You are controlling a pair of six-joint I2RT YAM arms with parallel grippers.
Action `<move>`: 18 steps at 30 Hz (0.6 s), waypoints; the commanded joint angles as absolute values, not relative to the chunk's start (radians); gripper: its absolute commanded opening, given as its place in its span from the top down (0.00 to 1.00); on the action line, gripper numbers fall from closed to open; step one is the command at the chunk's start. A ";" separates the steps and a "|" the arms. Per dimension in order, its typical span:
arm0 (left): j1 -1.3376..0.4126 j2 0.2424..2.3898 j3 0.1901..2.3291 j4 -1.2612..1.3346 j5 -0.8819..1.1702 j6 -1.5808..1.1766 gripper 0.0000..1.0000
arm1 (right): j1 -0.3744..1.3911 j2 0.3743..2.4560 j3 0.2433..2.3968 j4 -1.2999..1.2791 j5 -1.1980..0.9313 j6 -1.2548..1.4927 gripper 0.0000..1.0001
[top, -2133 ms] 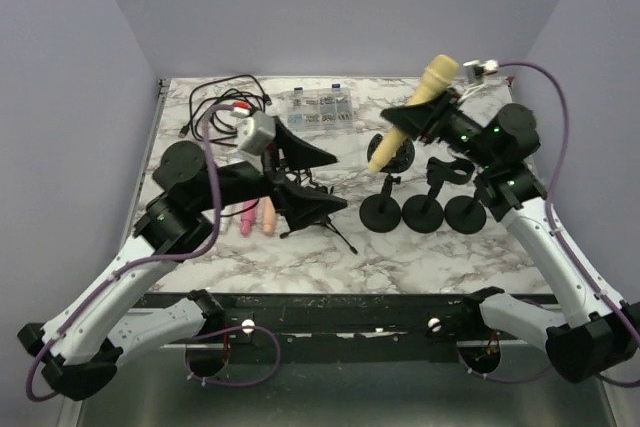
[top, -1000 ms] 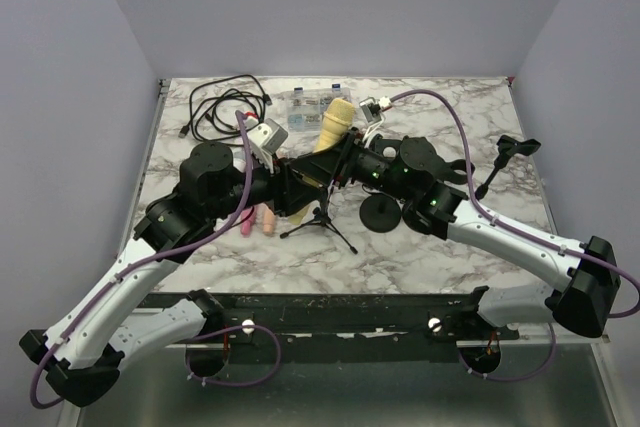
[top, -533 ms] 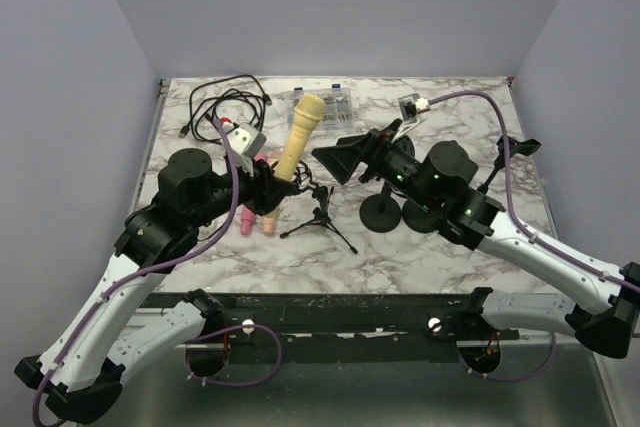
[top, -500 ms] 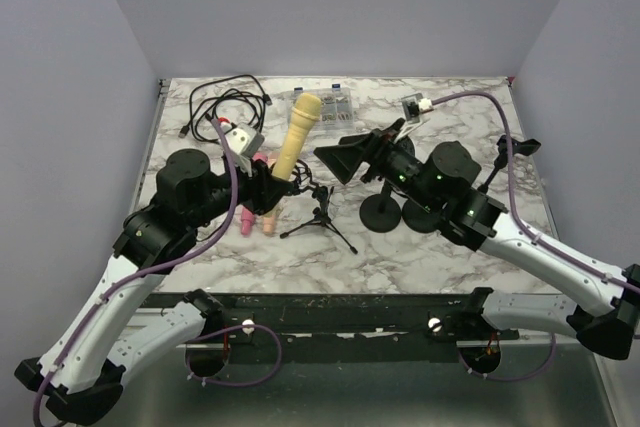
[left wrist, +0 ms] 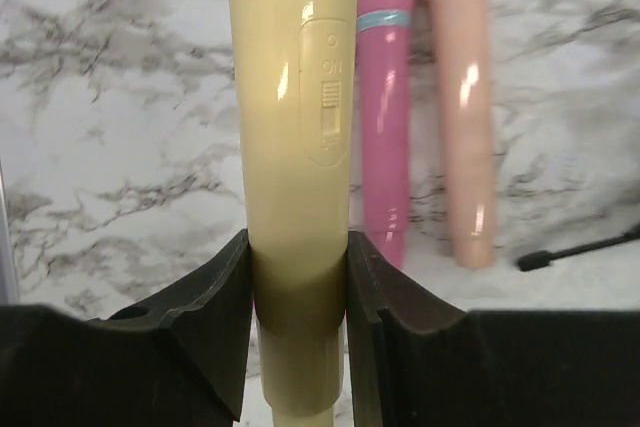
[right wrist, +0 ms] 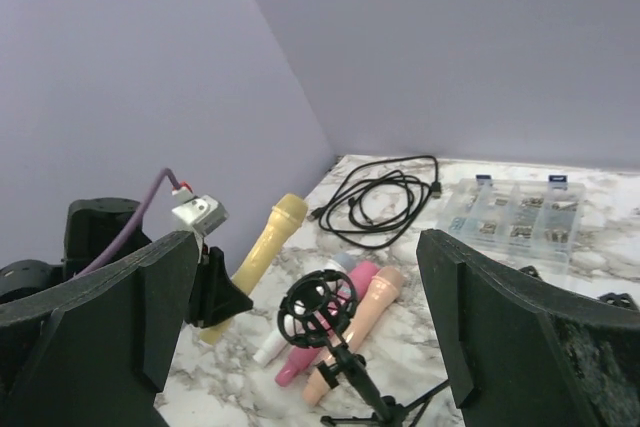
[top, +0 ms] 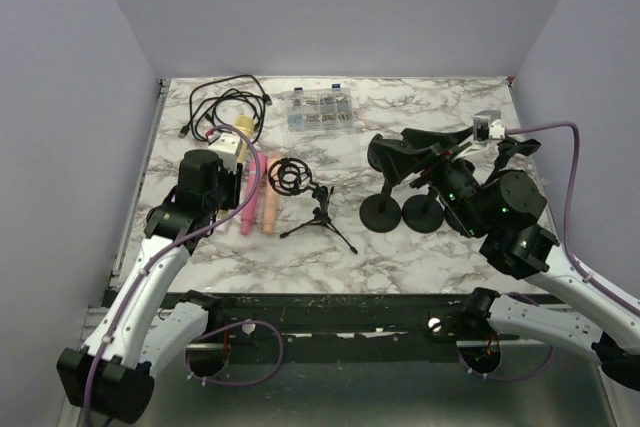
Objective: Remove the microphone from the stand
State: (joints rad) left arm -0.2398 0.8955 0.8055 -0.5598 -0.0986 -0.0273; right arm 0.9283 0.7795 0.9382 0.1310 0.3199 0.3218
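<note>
The yellow microphone (left wrist: 295,147) is out of the stand, clamped near its tail by my left gripper (left wrist: 297,287). It hangs low over the marble just left of a pink microphone (left wrist: 386,97) and a peach one (left wrist: 460,97). In the right wrist view the yellow microphone (right wrist: 255,257) slants up and away from the left gripper (right wrist: 215,292). The black tripod stand (top: 318,215) has an empty shock-mount ring (right wrist: 317,307). My right gripper (top: 400,152) hovers open, right of the stand, holding nothing.
A coiled black cable (top: 225,102) and a clear parts box (top: 320,110) lie at the back. Two round-base stands (top: 380,212) (top: 422,212) sit under the right arm, and another stand (top: 510,147) is at the right edge. A white microphone (right wrist: 275,342) lies beside the pink one.
The left gripper carried the yellow microphone away from the stand, to the left and down beside the other microphones. The right gripper opened, let go and drew back to the right.
</note>
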 commanded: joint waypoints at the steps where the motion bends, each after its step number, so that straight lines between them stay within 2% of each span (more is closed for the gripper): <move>1: -0.100 1.026 0.827 -0.485 -0.163 0.017 1.00 | 0.934 0.692 0.881 0.104 0.393 0.225 0.00; 11: 0.057 1.434 1.012 -0.577 -0.002 0.096 1.00 | 0.933 0.486 0.819 0.063 0.447 0.120 0.00; 16: 0.116 1.538 1.046 -0.588 0.022 0.119 1.00 | 0.934 0.398 0.822 0.006 0.483 0.087 0.00; 18: 0.121 1.551 1.045 -0.587 0.045 0.138 0.96 | 0.934 0.369 0.817 0.002 0.503 0.070 0.00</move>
